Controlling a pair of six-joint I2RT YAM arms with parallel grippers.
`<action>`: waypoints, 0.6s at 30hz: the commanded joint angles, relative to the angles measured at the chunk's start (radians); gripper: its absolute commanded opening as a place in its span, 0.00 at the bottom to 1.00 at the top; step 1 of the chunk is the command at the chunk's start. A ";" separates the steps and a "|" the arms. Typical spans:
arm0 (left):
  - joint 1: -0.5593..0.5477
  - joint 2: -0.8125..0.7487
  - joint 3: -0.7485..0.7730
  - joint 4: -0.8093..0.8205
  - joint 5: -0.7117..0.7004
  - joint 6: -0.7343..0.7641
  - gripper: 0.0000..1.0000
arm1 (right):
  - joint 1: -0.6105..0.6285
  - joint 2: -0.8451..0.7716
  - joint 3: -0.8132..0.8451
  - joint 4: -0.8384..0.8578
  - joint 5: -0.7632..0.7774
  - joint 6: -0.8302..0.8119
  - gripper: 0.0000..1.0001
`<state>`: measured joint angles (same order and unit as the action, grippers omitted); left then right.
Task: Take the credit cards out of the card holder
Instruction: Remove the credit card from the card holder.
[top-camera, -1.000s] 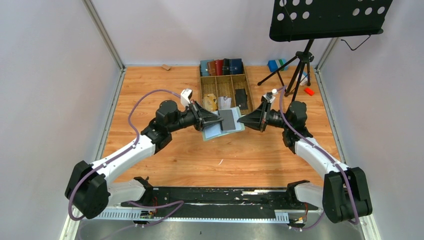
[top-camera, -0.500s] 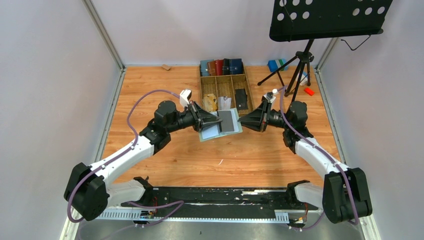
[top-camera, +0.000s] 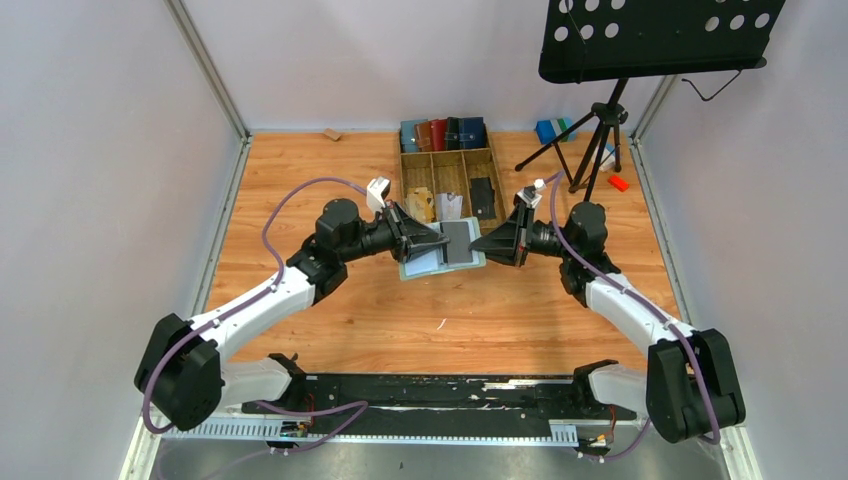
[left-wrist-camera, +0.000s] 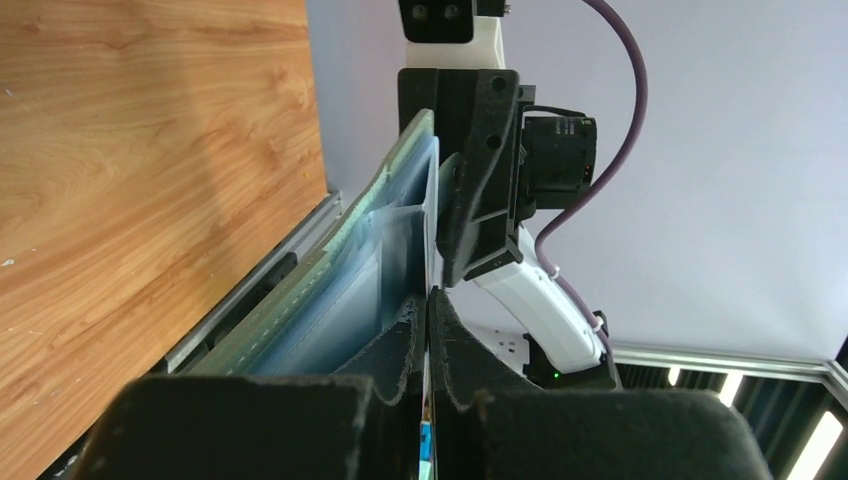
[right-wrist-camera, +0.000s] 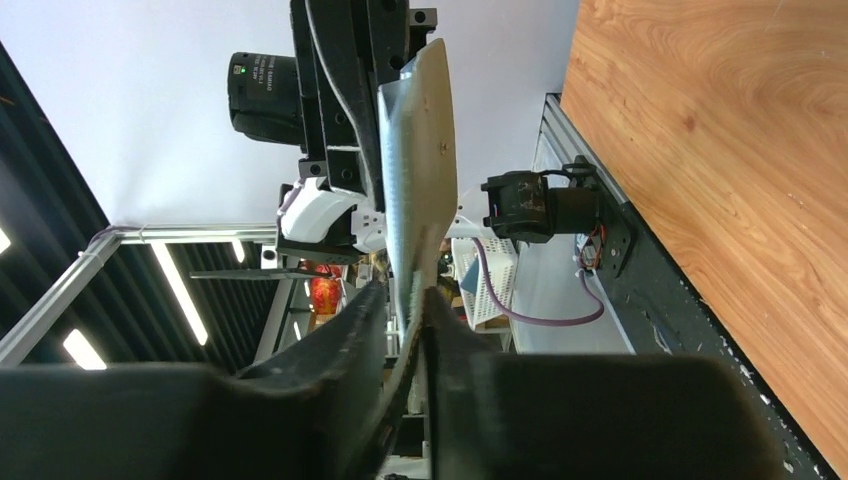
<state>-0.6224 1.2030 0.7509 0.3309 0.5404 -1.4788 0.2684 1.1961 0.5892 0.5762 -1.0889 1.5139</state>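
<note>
The sage-green card holder hangs open between my two grippers above the middle of the table. A dark grey credit card lies on its right half. My left gripper comes in from the left and is shut on a thin card edge; the holder's blue-lined flap slopes away beside the fingers. My right gripper meets the holder's right edge. In the right wrist view the gripper is shut on the bent green flap.
A wooden compartment tray stands behind the grippers with a tan paper wad and a dark card in it. A row of wallets lines its far end. A music stand's tripod stands at the back right.
My right gripper is still at the card holder's right edge. My left gripper has kept the holder and card in about the same place.
</note>
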 joint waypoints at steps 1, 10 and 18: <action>-0.007 0.006 0.049 0.057 0.014 0.001 0.05 | 0.012 0.008 0.067 -0.049 -0.023 -0.071 0.11; -0.007 -0.007 0.027 0.085 0.014 -0.011 0.14 | 0.003 0.000 0.068 -0.121 -0.008 -0.103 0.00; -0.005 -0.022 -0.015 0.131 0.005 -0.045 0.16 | -0.018 0.009 0.032 -0.056 -0.011 -0.061 0.00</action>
<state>-0.6220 1.2083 0.7399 0.3630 0.5404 -1.5024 0.2600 1.2045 0.6350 0.4694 -1.1015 1.4368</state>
